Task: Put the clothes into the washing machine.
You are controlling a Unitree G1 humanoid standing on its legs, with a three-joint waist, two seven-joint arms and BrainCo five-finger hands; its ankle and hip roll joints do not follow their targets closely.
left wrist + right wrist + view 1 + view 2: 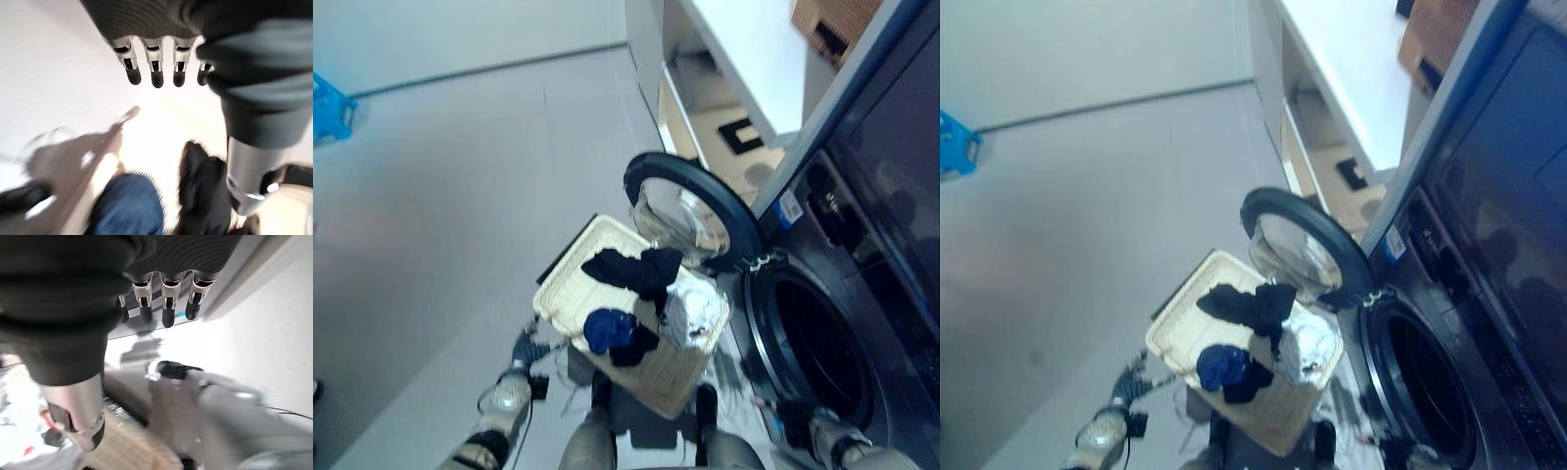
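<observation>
- Clothes lie in a cream woven rectangular laundry basket (570,284) on a dark stand above the floor (440,196), just right of the left hand (525,345) and ahead of it.
- Left hand hangs low at the basket's near left corner; in its wrist view the fingers (156,73) are straight and relaxed, thumb apart, holding nothing, with the basket's contents below them.
- A bunched royal-blue garment (607,329) sits in the basket nearest that hand, with a small dark piece touching its right side.
- A black garment (636,269) sprawls across the basket's far part, beyond the blue one.
- A crumpled white garment (693,311) fills the basket's right end, beside the black one.
- A round glass washer door with a dark rim (690,211) stands swung open just beyond the basket's far right corner.
- A dark grey front-loading washing machine (862,245) stands to the right, its round drum opening (813,343) dark inside.
- Right hand (166,303) is near the machine's lower front; its wrist view shows fingers straight, spread slightly and holding nothing.
</observation>
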